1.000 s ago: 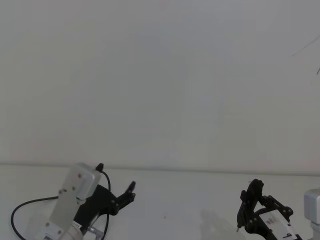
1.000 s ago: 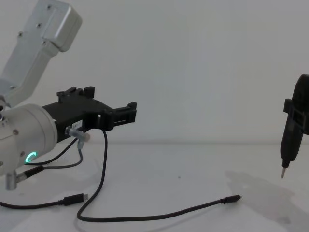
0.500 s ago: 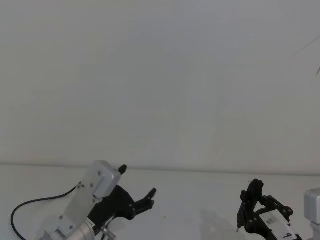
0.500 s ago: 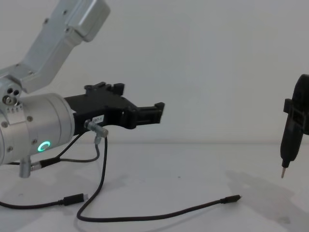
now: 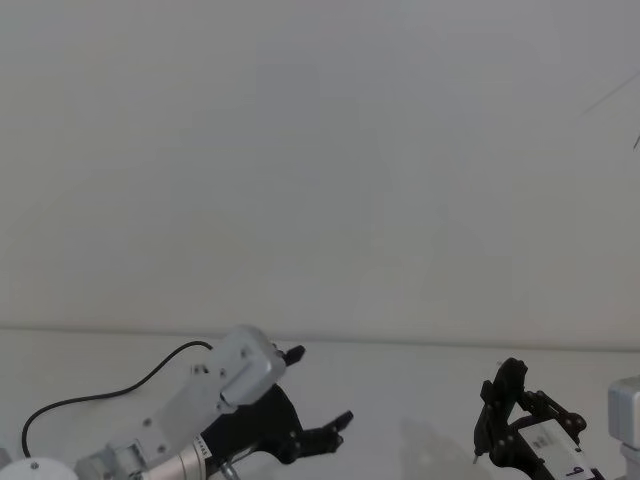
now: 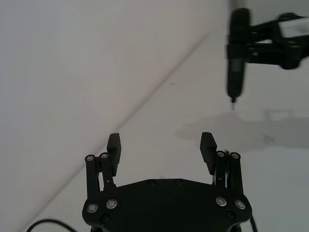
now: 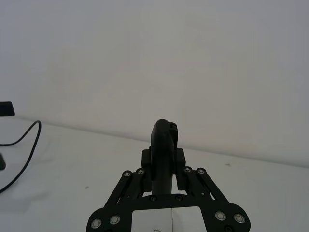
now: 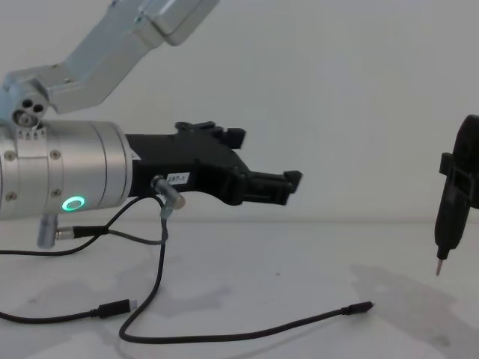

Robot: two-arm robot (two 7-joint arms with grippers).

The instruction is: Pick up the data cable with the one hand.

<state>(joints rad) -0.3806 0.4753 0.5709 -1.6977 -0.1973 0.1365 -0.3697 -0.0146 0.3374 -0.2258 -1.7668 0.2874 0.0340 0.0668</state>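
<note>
Left gripper hung wide open above the cable, not touching.
Thin and matte black, it lay curved on the smooth white table, slim plug below and right of the angular black fingers; right gripper off to the right, clamped on a dark pointed tool.

The cable ran back along the table behind the left gripper, then looped round to the left. The tool was cut by the chest view's right edge.
</note>
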